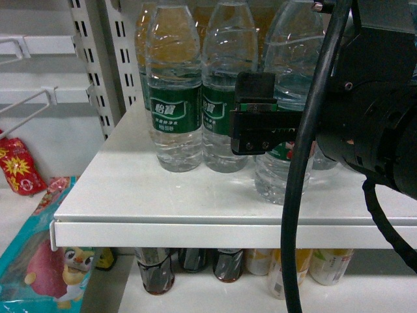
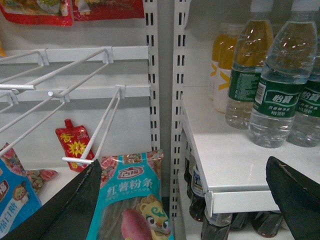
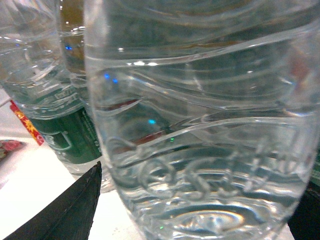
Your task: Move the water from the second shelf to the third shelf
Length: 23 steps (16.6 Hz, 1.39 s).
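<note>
The water (image 1: 287, 156) I had reached for was a clear ribbed bottle of colourless water with a dark green label, standing upright near the front edge of the white shelf (image 1: 130, 195), just right of two more bottles of the same kind (image 1: 174, 104). In my right wrist view its base (image 3: 200, 150) filled nearly the whole picture: wavy ribs across the wall, glints on the plastic, and the bottom resting on the shelf. My right hand (image 1: 257, 124) sat at label height on that bottle, its black finger (image 1: 251, 134) lying against the front of the label; in the wrist view one dark fingertip (image 3: 65, 210) showed at the lower left and the other at the far right edge, one on each side of the bottle, so the hand was spread about as wide as the bottle. Whether the fingers pressed on it I could not tell. My left hand (image 2: 185, 200) hung well apart from the water, spread wide with nothing between its fingers (image 2: 70, 210), pointing at the slotted upright between the shelf and a rack of white wire hooks (image 2: 75, 85). A teal snack bag (image 2: 132, 200) hung below those hooks. Under the shelf stood dark bottles (image 1: 156, 267).
</note>
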Tool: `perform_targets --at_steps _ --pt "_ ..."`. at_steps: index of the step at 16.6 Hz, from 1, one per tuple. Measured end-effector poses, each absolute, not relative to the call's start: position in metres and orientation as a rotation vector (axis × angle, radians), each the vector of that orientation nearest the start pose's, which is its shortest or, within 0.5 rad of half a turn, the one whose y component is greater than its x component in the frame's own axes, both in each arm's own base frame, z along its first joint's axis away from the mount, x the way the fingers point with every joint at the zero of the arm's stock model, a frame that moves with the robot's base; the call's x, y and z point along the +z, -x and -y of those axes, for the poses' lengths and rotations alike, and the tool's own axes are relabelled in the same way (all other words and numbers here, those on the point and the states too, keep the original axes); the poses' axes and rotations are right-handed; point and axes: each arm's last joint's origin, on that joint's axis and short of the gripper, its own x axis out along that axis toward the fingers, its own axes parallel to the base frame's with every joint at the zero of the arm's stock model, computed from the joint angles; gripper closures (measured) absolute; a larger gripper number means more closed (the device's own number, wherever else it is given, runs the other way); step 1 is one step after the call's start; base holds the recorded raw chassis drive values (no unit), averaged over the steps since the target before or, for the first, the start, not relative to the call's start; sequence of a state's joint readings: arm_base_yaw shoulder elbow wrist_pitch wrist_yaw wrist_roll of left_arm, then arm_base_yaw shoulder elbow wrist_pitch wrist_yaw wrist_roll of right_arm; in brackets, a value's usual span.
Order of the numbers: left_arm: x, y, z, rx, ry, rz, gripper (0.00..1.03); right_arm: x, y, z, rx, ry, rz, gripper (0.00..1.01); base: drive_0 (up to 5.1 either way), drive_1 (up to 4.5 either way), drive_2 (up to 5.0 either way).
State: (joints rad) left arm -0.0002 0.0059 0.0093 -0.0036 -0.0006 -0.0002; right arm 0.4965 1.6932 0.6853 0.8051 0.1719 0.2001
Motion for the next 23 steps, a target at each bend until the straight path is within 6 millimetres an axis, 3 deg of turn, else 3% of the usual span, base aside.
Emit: perform_targets --at_steps 8,13,18,23 --pt "0.166 -0.097 0.000 0.000 0.000 0.000 0.05 0.176 -0.290 -0.148 0.330 -0.145 -0.230 0.03 0.0 0.00 0.0" --pt "0.166 -0.097 0.000 0.000 0.000 0.000 0.05 0.181 -0.274 -0.136 0.348 -0.113 -0.246 0.03 0.0 0.00 0.0" --pt "0.166 -0.097 0.000 0.000 0.000 0.000 0.05 0.187 -0.245 -0.111 0.382 -0.097 -0.276 0.03 0.0 0.00 0.0" --pt "0.166 -0.097 0.000 0.000 0.000 0.000 0.05 0.209 -0.200 -0.072 0.370 -0.115 -0.242 0.03 0.0 0.00 0.0"
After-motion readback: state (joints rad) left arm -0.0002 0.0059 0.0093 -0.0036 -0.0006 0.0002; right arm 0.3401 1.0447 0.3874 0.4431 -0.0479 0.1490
